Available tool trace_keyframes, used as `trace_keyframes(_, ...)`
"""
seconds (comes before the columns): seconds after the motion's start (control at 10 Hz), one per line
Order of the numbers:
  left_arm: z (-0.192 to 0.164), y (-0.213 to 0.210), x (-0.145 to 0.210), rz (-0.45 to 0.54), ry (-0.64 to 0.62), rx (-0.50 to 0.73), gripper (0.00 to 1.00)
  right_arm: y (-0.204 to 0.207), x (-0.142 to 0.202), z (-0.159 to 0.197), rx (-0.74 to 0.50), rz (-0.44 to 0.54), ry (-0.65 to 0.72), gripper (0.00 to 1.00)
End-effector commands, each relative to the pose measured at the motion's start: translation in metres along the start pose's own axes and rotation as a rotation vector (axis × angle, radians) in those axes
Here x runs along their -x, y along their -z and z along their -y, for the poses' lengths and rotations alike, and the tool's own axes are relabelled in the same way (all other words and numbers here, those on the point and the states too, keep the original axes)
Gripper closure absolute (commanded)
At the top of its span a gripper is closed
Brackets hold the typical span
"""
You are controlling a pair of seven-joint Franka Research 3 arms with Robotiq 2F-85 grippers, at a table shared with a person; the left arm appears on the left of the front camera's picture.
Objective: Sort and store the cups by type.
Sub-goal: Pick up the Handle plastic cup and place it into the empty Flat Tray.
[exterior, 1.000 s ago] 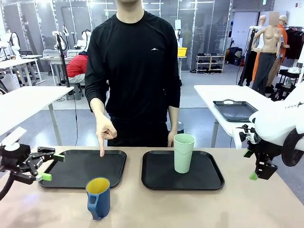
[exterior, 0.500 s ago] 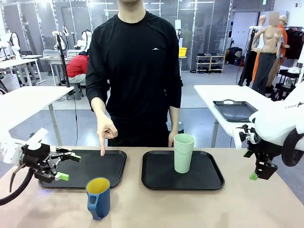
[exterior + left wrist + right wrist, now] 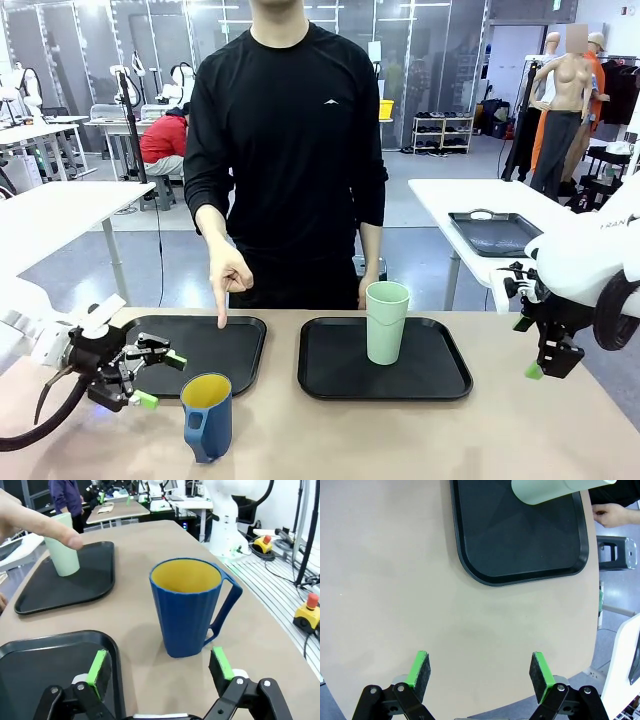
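The dark blue handled mug (image 3: pixel 208 417) with a yellow inside stands on the bare table in front of the left tray; in the left wrist view the mug (image 3: pixel 191 608) is just beyond my fingers. My left gripper (image 3: pixel 160 378) is open, a short way left of the mug, pointing at it. The pale mint-green tumbler (image 3: pixel 386 322) stands upright on the right black tray (image 3: pixel 440 375), and shows again as the tumbler (image 3: pixel 62 545) and the tumbler (image 3: pixel 555 489). My right gripper (image 3: pixel 527 349) hangs open above the table's right end, holding nothing.
The person stands at the far side, one finger (image 3: pixel 221 318) pointing down at the back edge of the left black tray (image 3: pixel 215 345). Their other hand (image 3: pixel 361 293) hangs behind the right tray. Bare tabletop lies in front of both trays.
My left gripper has swung right and forward, from the table's left edge over the left tray's corner toward the blue mug. The right arm, the cups and the pointing hand have stayed put.
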State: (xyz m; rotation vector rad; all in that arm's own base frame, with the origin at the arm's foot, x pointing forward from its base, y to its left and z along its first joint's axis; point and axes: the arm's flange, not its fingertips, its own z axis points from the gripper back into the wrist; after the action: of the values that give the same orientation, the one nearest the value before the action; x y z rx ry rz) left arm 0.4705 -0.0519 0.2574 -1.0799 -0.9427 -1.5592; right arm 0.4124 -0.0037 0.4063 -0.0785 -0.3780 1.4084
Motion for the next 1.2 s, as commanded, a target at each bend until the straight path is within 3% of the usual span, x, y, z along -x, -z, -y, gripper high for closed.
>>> trace_keyframes(0.0,-0.002,-0.006,-0.005,0.009,0.007,-0.026,0.0,0.003,-0.002,-0.001,0.012,-0.016,0.02,0.0)
trace_keyframes(0.4,-0.007,0.004,0.004,0.001,0.003,-0.013,0.0,0.003,-0.002,-0.001,0.012,-0.016,0.02,0.0)
trace_keyframes(1.1,-0.022,0.041,0.008,0.076,0.001,0.058,0.0,0.003,-0.002,-0.001,0.012,-0.016,0.02,0.0)
